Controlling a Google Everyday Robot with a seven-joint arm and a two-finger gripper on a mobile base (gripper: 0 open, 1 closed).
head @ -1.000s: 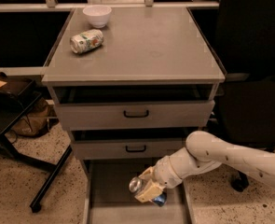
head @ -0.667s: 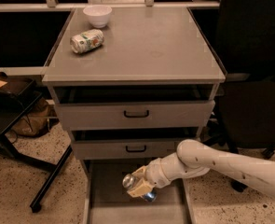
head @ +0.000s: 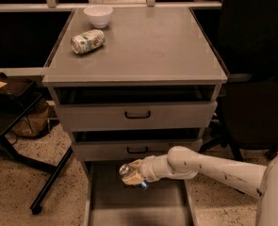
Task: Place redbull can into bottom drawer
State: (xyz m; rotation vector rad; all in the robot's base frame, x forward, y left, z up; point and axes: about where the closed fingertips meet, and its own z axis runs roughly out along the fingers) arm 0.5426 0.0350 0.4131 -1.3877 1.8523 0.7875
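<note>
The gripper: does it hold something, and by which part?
The gripper holds the redbull can around the middle of its body, over the open bottom drawer.

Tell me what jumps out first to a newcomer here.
The white arm reaching in from the right, its claw gripping the redbull can above the open bottom drawer. Next, the white-and-green can lying on its side on the cabinet top, near a white bowl at the back left.

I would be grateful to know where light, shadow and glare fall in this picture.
Camera view: the cabinet top is evenly lit with a faint sheen; the bottom drawer lies in dim shadow; the gripper, over that drawer, is shut on the redbull can, whose silver top glints; the surroundings behind are nearly black.
</note>
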